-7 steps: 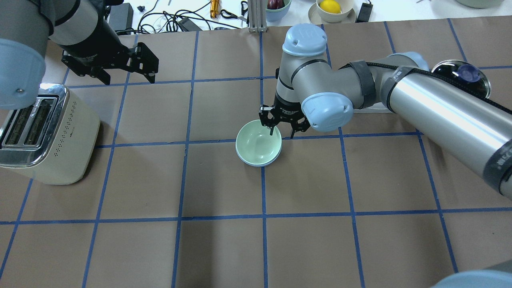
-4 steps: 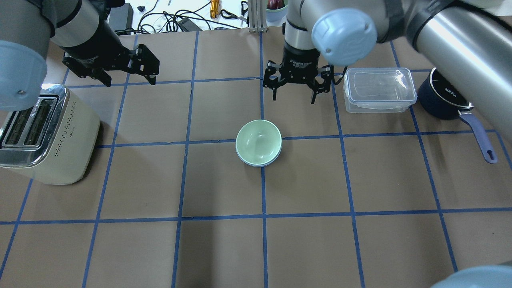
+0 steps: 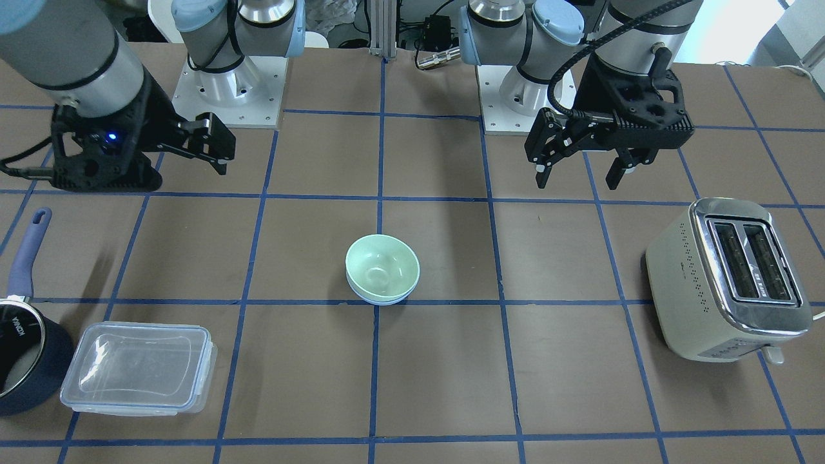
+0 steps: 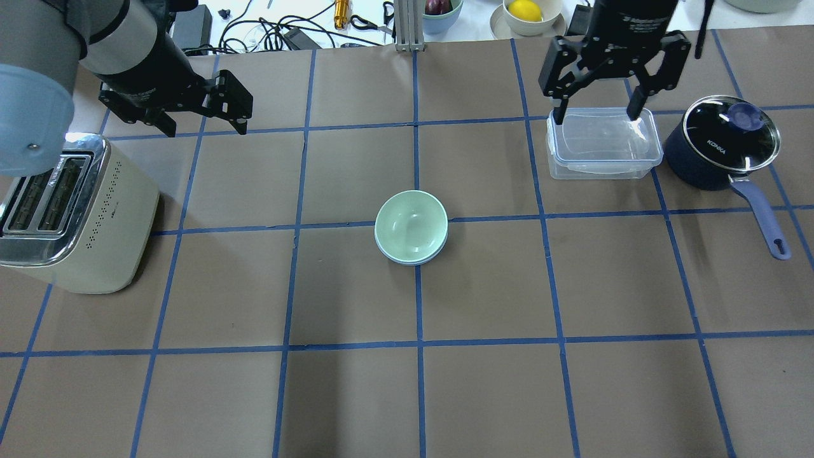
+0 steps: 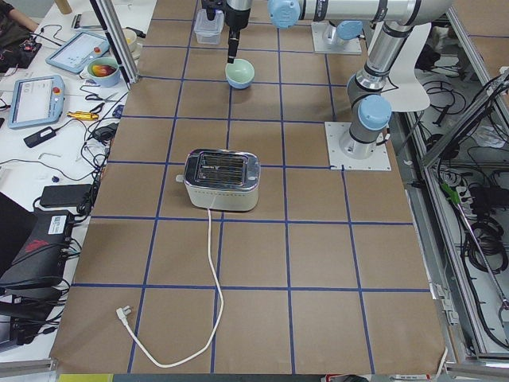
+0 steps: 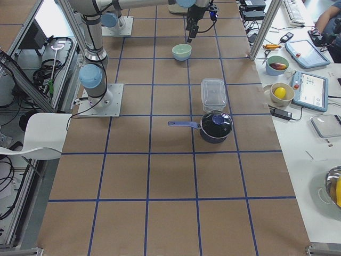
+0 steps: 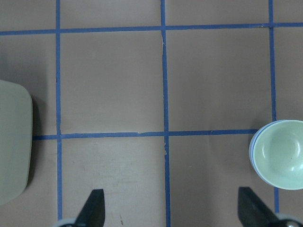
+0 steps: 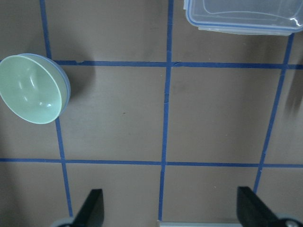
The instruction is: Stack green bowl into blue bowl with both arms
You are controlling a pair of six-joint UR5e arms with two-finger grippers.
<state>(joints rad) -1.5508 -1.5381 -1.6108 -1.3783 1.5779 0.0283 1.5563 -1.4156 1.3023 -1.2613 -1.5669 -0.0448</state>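
Overhead exterior view, item one: green bowl (image 4: 410, 222), seated upright inside blue bowl (image 3: 381, 299), of which only a thin rim shows beneath it. The pair stands near the middle of the tabletop (image 4: 483, 286), on a crossing of the blue tape lines (image 4: 418, 305). Item two: left gripper (image 4: 207, 130), raised at the far side above the toaster (image 4: 82, 216), fingers (image 7: 93, 210) spread wide and holding nothing. Item three: right gripper (image 4: 596, 117), raised over the clear lidded container (image 4: 601, 149) beside the dark saucepan (image 4: 712, 152), fingers likewise wide and empty. Both sets of fingers are well apart from the bowls, one to each side, and nothing touches the stack. Step, as judged: nesting looks done, with the arms clear of it. Next move, as judged: no further grasp, only keeping both arms away from the stack.
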